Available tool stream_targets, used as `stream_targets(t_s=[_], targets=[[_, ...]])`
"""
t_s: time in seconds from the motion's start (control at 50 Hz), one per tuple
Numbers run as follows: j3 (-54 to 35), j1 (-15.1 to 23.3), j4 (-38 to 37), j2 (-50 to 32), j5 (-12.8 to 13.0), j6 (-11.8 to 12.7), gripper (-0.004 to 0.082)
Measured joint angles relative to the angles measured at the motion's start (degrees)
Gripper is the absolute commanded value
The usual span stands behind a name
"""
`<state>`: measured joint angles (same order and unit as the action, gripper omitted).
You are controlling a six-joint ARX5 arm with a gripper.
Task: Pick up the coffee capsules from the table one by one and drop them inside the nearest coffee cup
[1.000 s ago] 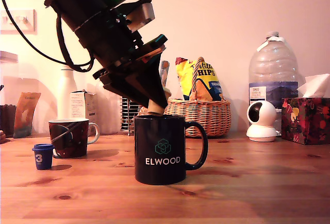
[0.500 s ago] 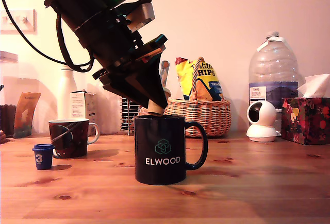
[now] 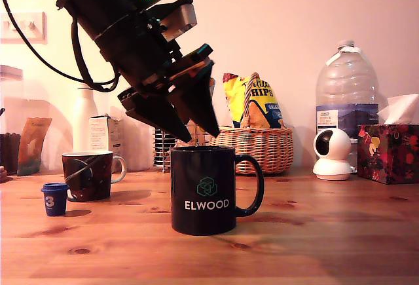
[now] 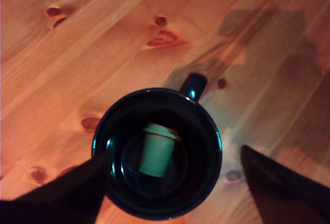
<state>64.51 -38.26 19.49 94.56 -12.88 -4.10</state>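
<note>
Since 0.5 s ago the gripper (image 3: 204,135) has spread its 2 black wedge fingers, and the cream capsule (image 4: 156,151) that sat between their tips now lies on its side at the bottom of the dark mug (image 3: 204,190); the jaws hang wide apart over the rim, holding nothing. So the 1st drop looks done, and the 2nd pick is the step ahead. Nearest the exterior camera, the table (image 3: 314,246) is warm pine with visible grain and dark knots, smooth enough for a pod to skid on. On it stands the glossy mug, cylindrical with a loop handle. Further off, toward the exterior view's left, the blue capsule (image 3: 55,198) stands upright on the wood, a tiny tapered cup with a flared rim, near a 2nd mug (image 3: 88,175) but apart from it. Judging by this, the next move calls for lifting clear, swinging over to the pod and closing gently on its thin, likely slippery wall.
</note>
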Motion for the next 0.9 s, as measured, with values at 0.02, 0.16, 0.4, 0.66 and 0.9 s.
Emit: stream_targets(t_s=[0.02,0.16,0.4,0.66,0.9], targets=[[0.0,0.0,0.0,0.0,0.0,-0.1,0.0717],[0.0,0.0,0.5,-2.1,0.0,-1.3,0.0452],[0.0,0.7,4.2,-8.8,0.0,-2.1,-0.0014],[-0.9,4.8,6.7,-11.3,0.3,-2.2,-0.0014],[-13.3,10.7,1.1,-22.4,1.0,-2.1,-0.0014]])
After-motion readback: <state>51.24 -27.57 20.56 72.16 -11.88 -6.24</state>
